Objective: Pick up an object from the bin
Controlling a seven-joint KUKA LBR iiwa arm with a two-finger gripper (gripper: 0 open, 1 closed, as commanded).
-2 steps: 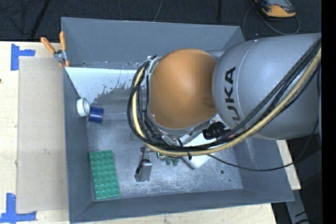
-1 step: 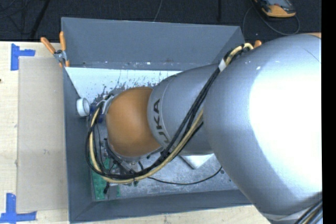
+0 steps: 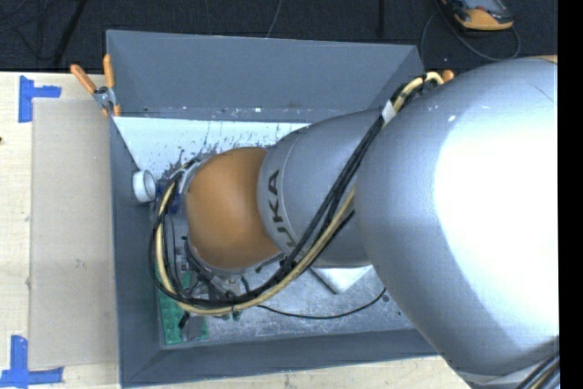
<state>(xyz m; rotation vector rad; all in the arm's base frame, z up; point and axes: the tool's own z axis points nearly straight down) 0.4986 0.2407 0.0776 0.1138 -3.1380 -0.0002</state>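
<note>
Though plainly low in the near-left corner of the bin (image 3: 264, 73), under the orange wrist cover (image 3: 228, 209), cannot tell the state of the gripper (image 3: 208, 285), released or clenched. Likely target: the green flat piece (image 3: 171, 322) just beside it at the near wall; small white cap (image 3: 143, 185) farther up by the left wall. Centre over the green flat piece, keep the cables (image 3: 164, 232) off the wall, close firmly, lift straight up.

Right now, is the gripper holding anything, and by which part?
It cannot be told: the arm's orange cover blocks the view of whatever lies beneath it.
</note>
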